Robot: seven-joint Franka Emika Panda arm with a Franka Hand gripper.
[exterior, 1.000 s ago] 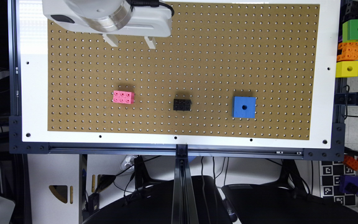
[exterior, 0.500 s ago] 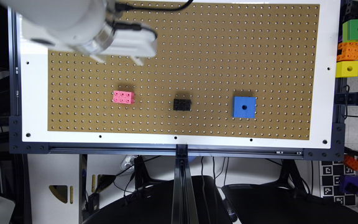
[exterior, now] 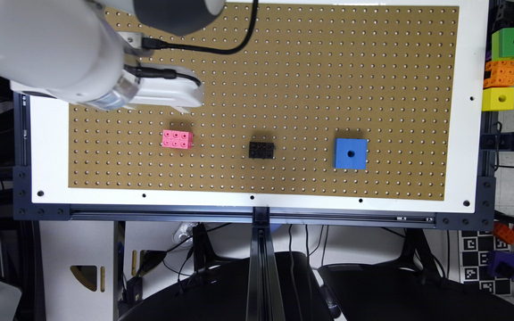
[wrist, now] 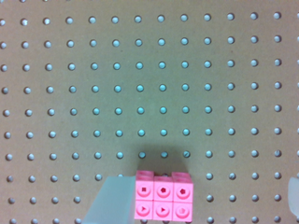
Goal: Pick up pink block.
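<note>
The pink block (exterior: 177, 139) is a small studded brick lying flat on the brown pegboard (exterior: 283, 67), toward the exterior view's left. My gripper (exterior: 166, 93) hovers just behind it and slightly to the exterior view's left, above the board. In the wrist view the pink block (wrist: 163, 200) lies between my two fingers, close beside one blurred finger (wrist: 110, 201), while the other shows only as a sliver at the frame edge. The gripper (wrist: 204, 189) is open and holds nothing.
A black studded brick (exterior: 261, 150) and a larger blue cube with a hole (exterior: 350, 153) sit in a row with the pink block, farther to the exterior view's right. Green, orange and yellow blocks (exterior: 502, 67) are stacked off the board's right edge. The arm's cables (exterior: 221, 49) drape over the board.
The arm has swung toward the exterior view's left and come nearer the pink block; the gripper now hangs just behind it. The blocks have not moved.
</note>
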